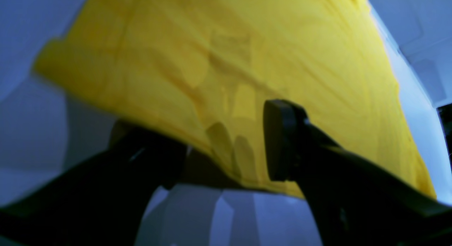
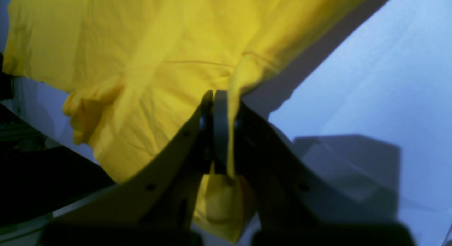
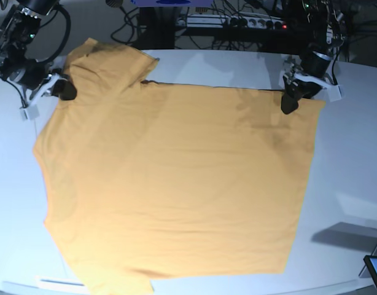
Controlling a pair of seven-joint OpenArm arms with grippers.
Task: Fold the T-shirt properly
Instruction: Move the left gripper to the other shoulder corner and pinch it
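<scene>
Right claw [image 2: 220, 133] clamped on T-shirt [image 3: 176, 184] sleeve edge; left claw [image 1: 226, 147] half open, straddling the hem — needs closing before the fold.

Robotics lab, white table [image 3: 354, 153], tangle of black cables [image 3: 237, 24] and a power strip [image 3: 262, 23] at 12 o'clock behind it

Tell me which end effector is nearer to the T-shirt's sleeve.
Right. The right end effector is shut on the T-shirt beside the sleeve. The left end effector sits at the shirt's opposite far corner, away from that sleeve.
</scene>
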